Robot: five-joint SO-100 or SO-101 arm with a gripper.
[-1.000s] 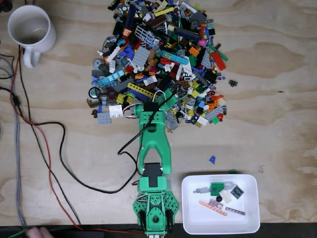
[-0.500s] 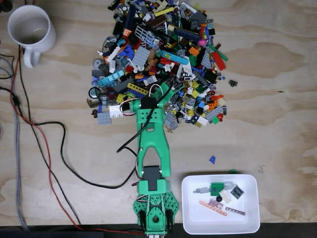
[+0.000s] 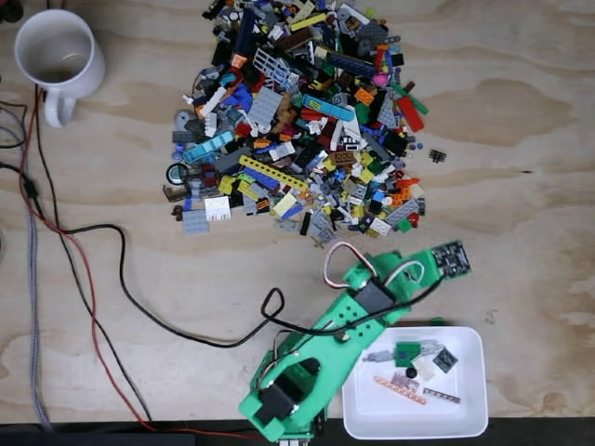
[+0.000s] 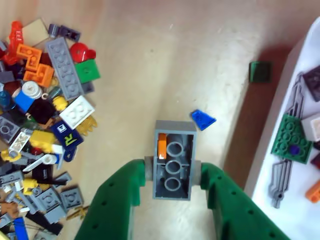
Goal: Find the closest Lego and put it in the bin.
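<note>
In the wrist view my gripper (image 4: 173,169) is shut on a grey two-by-four Lego brick (image 4: 173,160) with an orange bit in one corner, held above bare wood. The white bin (image 4: 292,220) lies just to its right with several pieces inside. A small blue piece (image 4: 202,119) lies just ahead of the brick and a dark green piece (image 4: 260,71) beside the bin's edge. In the fixed view my green arm (image 3: 358,311) leans right, above the bin's (image 3: 414,426) upper left corner, and it hides the fingers. The Lego pile (image 3: 297,121) lies farther up.
A white mug (image 3: 56,51) stands at the top left. Black and red cables (image 3: 102,307) trail across the left of the plywood table. Part of the pile (image 4: 45,115) fills the left of the wrist view. A small dark piece (image 3: 437,155) sits right of the pile.
My arm has drawn back from the pile's lower edge and swung right and down to the bin's upper left corner.
</note>
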